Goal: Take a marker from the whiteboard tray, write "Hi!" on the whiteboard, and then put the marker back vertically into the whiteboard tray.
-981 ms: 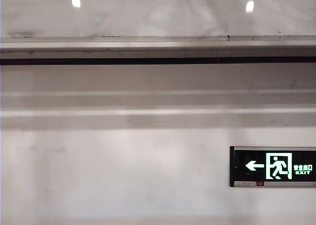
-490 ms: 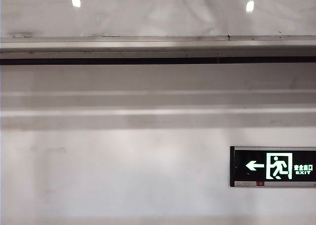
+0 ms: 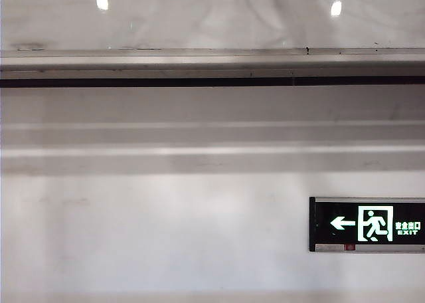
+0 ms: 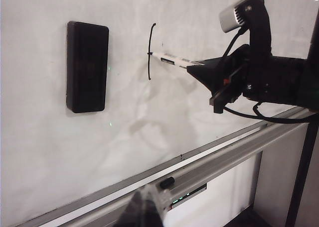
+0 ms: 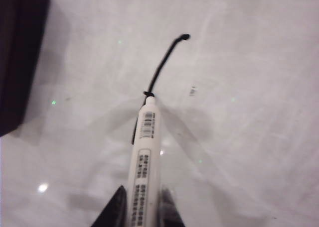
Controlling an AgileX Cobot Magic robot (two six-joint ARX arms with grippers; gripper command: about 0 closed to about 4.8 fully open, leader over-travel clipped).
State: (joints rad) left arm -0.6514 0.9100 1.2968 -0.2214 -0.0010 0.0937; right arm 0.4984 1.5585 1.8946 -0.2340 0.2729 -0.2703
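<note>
White glossy whiteboard [image 4: 149, 112] filled most of left wrist view, w/ silver-grey whiteboard tray [image 4: 234, 155] along its lower edge & a black eraser block [image 4: 87, 66] stuck on it. Right claw [image 4: 207, 70] was clamped on the marker [image 4: 172, 60], fingers nearly together round barrel, tip touching board at a black vertical stroke [image 4: 149, 53]. Left claw [image 4: 144, 212] sat low by tray, blurred; fully shut, empty.
</note>
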